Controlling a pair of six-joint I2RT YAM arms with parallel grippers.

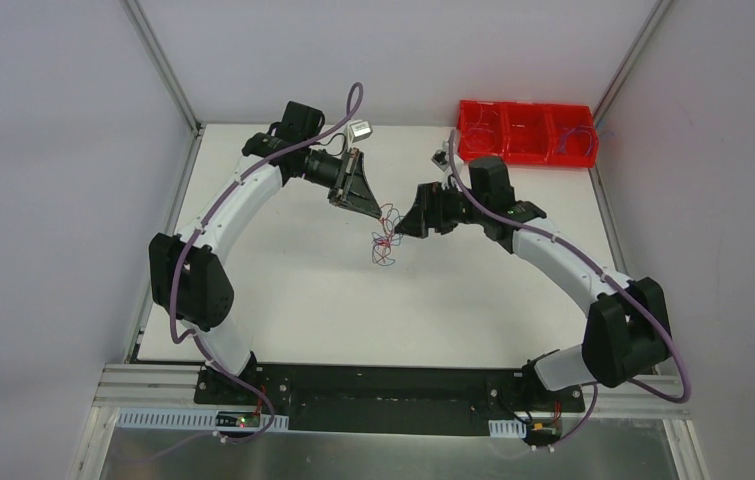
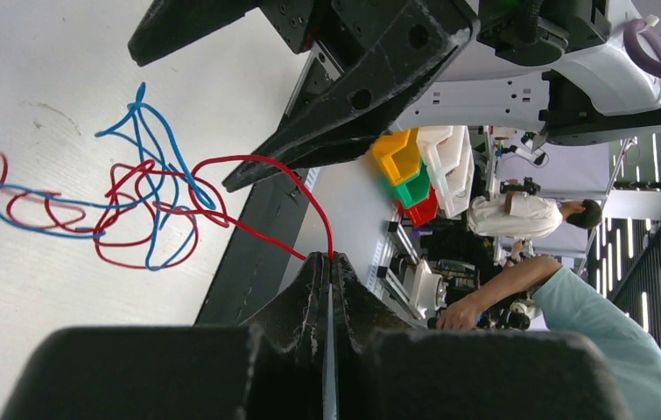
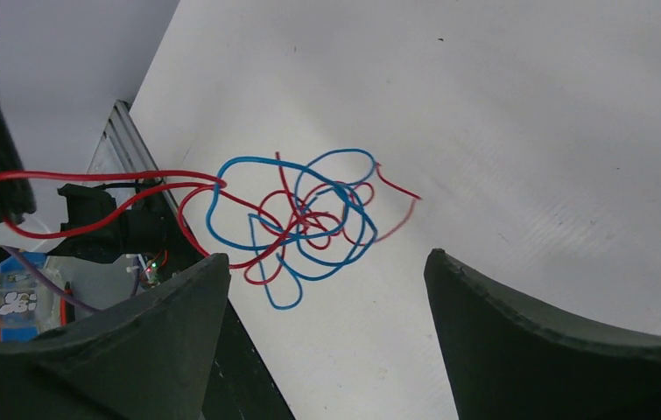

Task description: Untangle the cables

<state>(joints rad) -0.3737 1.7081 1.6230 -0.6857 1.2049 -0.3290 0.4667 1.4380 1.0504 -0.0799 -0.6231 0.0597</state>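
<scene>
Mid-table (image 1: 303, 310): cables (image 1: 384, 242) hang as one red/blue tangle, just in front of and between both sets of fingertips. Left gripper (image 2: 326, 262) is clenched on red strands running out of the tangle, jaws fully together. Right gripper (image 3: 328, 261) is spread wide with nothing between its fingers, poised beside the tangle, facing the left one. Far right corner: red bin (image 1: 525, 132).

Cables (image 1: 384, 238): single strands too small to trace from above. Their red strands vanish inside the left gripper (image 2: 326, 261).
</scene>
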